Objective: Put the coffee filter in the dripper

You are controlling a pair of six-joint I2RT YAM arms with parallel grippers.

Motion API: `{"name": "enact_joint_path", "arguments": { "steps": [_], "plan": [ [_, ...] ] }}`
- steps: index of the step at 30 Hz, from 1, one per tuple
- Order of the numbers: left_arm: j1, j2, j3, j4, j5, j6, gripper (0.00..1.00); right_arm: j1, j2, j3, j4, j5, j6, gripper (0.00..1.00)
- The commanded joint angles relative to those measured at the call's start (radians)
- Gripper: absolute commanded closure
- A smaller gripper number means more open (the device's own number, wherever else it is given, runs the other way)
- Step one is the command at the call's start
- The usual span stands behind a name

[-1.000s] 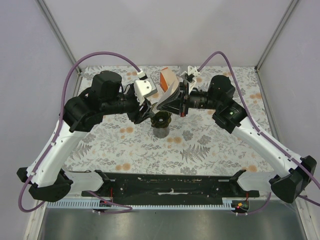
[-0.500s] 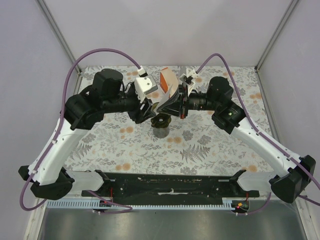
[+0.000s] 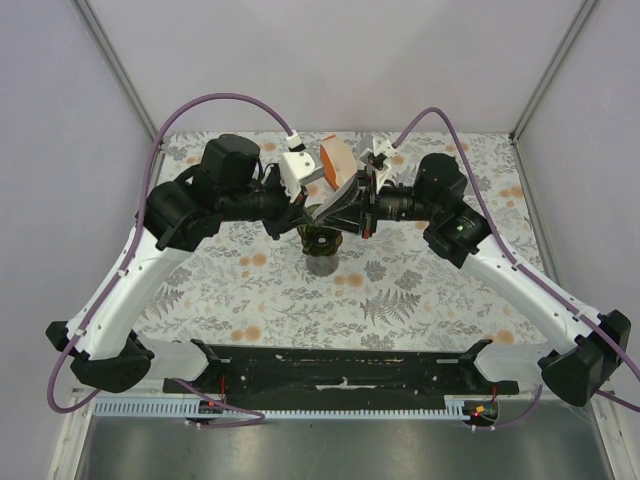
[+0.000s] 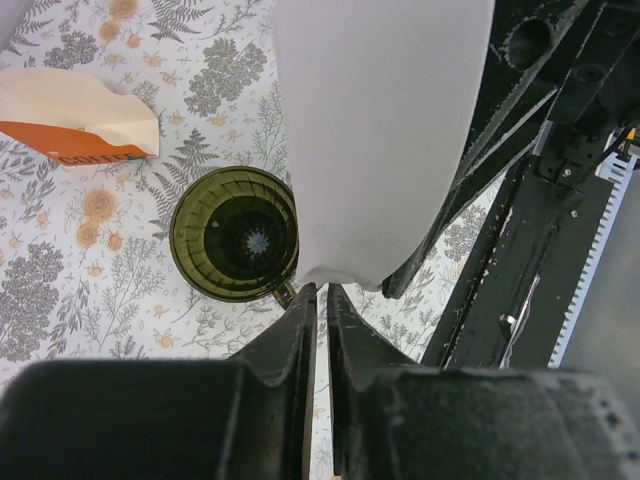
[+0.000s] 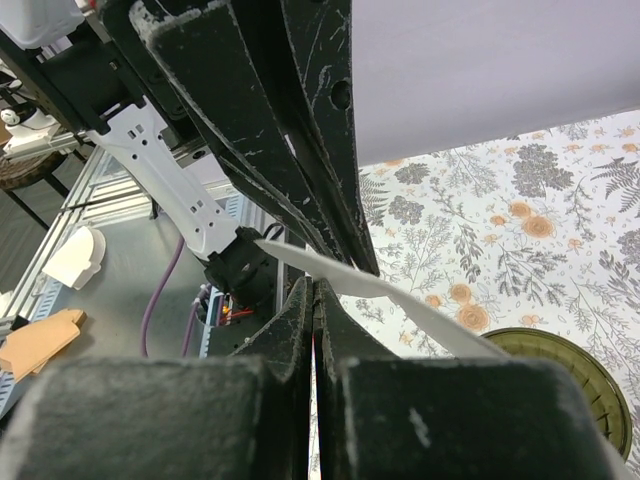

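L hand (image 4: 322, 292): fingers drawn nearly together, only a slit btwn them, clamped on the rounded lower edge of the filter (image 4: 380, 130). In the L wrist view the white sheet rises from the tips toward 12 o'clock and fills the middle of the frame. R hand (image 5: 314, 288): clenched tight on the same filter, the paper running edge-on across its tips from 10 to 4 o'clock in the R wrist view, w/ the L hand's black fingers coming down onto it from 12. So both hands hold the filter up in the air, not in the dripper (image 4: 205, 215). Dripper stands below, upright on its grey base, ribs & centre hole in plain view. In the L wrist view it sits at 9 o'clock of the filter's lower edge, just beside it, w/ a handle stub at its own 5 o'clock. From the top cam the hands meet right above the dripper, L arm coming in from 9 o'clock, R arm from 3. Pack (image 4: 75, 125), orange & cream, lies flat on the floral surface (image 3: 400, 290) at 12 o'clock of the dripper, near it but not touching.
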State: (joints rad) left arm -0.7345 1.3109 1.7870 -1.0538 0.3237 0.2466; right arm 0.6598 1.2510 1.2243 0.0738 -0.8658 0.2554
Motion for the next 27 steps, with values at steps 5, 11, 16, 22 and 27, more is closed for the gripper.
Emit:
{"name": "enact_joint_path", "arguments": {
  "steps": [5, 11, 16, 22, 27],
  "plan": [
    [0.006, -0.021, 0.037, 0.009, 0.026, -0.009, 0.98, -0.029, -0.013, -0.009, 0.026, -0.019, -0.019, 1.00],
    [0.007, -0.021, 0.040, 0.008, 0.008, 0.016, 0.94, -0.038, -0.007, -0.011, 0.020, -0.028, -0.019, 1.00],
    [0.006, -0.022, 0.045, -0.002, 0.020, 0.043, 0.70, -0.042, 0.007, -0.008, 0.020, -0.053, -0.022, 1.00],
    [0.006, -0.022, 0.035, -0.003, 0.029, 0.039, 0.52, -0.045, 0.031, 0.004, 0.021, -0.073, -0.016, 1.00],
    [0.007, -0.027, 0.045, -0.003, 0.023, 0.042, 0.52, -0.045, 0.030, 0.004, 0.017, -0.111, -0.031, 1.00]
  ]
}}
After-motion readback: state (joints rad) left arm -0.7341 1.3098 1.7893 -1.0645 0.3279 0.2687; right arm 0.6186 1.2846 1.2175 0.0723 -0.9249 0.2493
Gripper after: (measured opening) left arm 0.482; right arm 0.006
